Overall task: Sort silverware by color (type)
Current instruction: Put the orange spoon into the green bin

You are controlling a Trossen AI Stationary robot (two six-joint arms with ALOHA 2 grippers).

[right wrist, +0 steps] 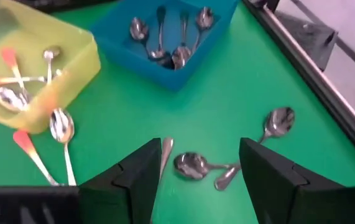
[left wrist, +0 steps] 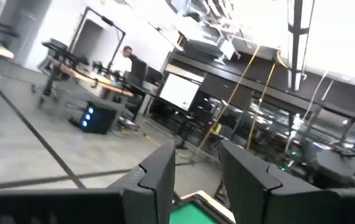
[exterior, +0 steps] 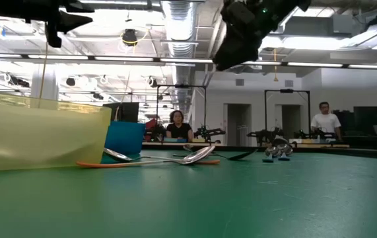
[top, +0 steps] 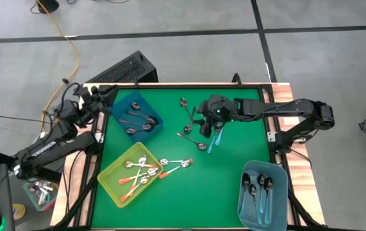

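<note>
Hovering with fingers spread wide, the right gripper (right wrist: 193, 171) is held above loose grey spoons (right wrist: 196, 165); nothing is gripped.

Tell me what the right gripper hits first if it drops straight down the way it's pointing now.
Likely the loose all-metal spoons lying on the green mat, which sit between the open fingers of the right gripper. Its height above them is hard to judge, but nothing shows in between.

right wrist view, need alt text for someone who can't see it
The right gripper hangs open over loose grey spoons on the green table. Beyond are a blue bin of grey spoons and a yellow bin of orange-handled spoons.
</note>
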